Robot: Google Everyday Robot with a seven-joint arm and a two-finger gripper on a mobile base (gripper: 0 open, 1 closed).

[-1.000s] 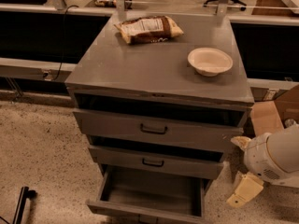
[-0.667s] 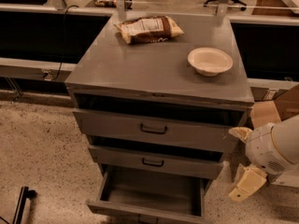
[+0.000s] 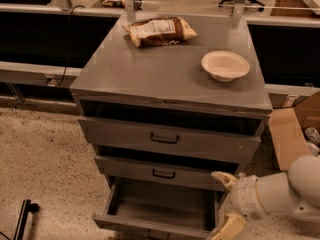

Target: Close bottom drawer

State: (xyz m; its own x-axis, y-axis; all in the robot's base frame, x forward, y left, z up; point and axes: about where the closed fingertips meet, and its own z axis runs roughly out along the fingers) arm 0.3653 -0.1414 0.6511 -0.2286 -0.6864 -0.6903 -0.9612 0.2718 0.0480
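The bottom drawer (image 3: 160, 206) of the grey metal cabinet (image 3: 170, 74) stands pulled far out, showing a plain grey inside; its front sits at the frame's lower edge. The top drawer (image 3: 167, 140) and middle drawer (image 3: 162, 173) stick out only a little. My gripper (image 3: 225, 204) is at the lower right, beside the bottom drawer's right side, with one cream finger (image 3: 223, 179) above and one (image 3: 227, 227) below, spread apart and holding nothing.
A snack bag (image 3: 159, 30) and a white bowl (image 3: 225, 65) lie on the cabinet top. An open cardboard box (image 3: 295, 129) stands on the floor at the right. A dark object (image 3: 22, 219) lies on the speckled floor at the lower left.
My arm and gripper have moved left, closer to the right side of the open bottom drawer. The drawers have not moved.
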